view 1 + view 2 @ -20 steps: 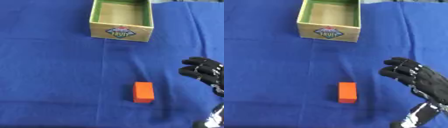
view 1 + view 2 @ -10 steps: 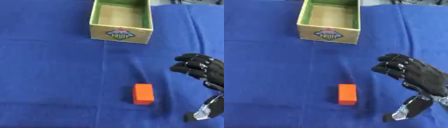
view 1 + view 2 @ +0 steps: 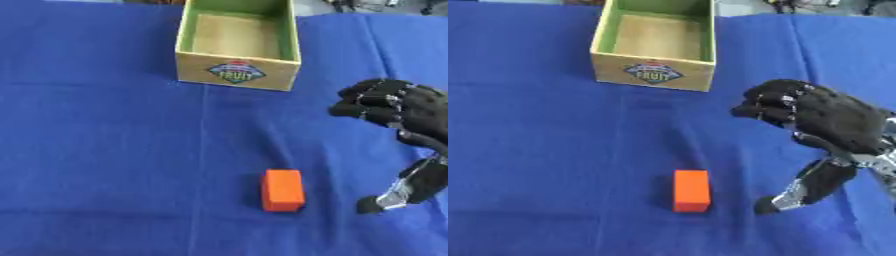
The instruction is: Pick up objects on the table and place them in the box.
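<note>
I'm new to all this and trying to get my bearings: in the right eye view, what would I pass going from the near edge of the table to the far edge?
Orange block → the robot's right hand, held over the blue cloth → open cardboard box, nothing showing inside.

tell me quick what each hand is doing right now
Left hand: not in view.
Right hand: fingers curled, thumb out, holding nothing, right of the orange block.

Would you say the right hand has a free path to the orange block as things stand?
Probably yes: the right hand hovers just right of the block, with only bare blue cloth between them. The box stands well beyond.
</note>
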You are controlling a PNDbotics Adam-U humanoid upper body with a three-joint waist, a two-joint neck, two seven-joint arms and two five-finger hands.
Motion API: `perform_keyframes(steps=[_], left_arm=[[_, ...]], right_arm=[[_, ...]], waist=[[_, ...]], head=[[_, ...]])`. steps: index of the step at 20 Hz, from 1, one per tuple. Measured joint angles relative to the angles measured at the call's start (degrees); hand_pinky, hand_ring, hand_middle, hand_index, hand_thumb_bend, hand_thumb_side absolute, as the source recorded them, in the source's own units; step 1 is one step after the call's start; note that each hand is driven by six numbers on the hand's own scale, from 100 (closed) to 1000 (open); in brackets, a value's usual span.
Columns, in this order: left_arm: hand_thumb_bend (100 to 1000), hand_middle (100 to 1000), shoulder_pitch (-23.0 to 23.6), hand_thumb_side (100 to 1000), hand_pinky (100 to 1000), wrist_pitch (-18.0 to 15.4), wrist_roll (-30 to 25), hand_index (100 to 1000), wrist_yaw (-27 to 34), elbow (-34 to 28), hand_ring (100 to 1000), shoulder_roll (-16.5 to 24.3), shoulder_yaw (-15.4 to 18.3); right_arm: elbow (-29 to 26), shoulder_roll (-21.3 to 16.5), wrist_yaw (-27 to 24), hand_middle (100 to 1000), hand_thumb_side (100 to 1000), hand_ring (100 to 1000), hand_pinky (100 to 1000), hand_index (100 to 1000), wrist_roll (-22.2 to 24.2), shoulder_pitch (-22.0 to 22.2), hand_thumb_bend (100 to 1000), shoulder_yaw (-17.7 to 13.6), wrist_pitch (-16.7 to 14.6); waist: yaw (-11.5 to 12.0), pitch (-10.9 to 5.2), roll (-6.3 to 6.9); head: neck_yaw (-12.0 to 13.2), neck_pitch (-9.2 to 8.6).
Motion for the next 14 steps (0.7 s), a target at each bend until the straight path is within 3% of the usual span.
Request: perform_keyframes(steps=[5,8,9,14], left_arm=[[100,420,0.0,1000,257,0.1,0.1,738,-0.1,0.0,323,0.0,0.0],[100,420,0.0,1000,256,0.1,0.1,738,-0.1,0.0,322,0.0,0.0],[100,420,0.0,1000,256,0.1,0.1,738,-0.2,0.0,322,0.0,0.0],[100,420,0.1,1000,256,0.1,0.1,738,-0.3,0.0,322,0.0,-0.3]], right_arm=[[0.0,2.6,4.7,765,823,849,839,939,2.6,-2.7,663,1.8,1.0],[0.0,4.5,7.8,775,787,855,837,938,4.6,-3.7,686,3.1,1.4],[0.0,5.2,8.7,776,799,856,837,939,5.4,-3.8,639,3.6,1.5],[0.0,8.6,12.5,771,774,858,837,936,9.4,-4.0,637,5.6,2.0]], waist=[[0.0,0.00,-0.31],[0.1,0.00,-0.27],[0.1,0.00,-0.27],[0.2,0.00,-0.24]], head=[[0.0,0.00],[-0.1,0.01],[-0.1,0.01],[-0.2,0.01]])
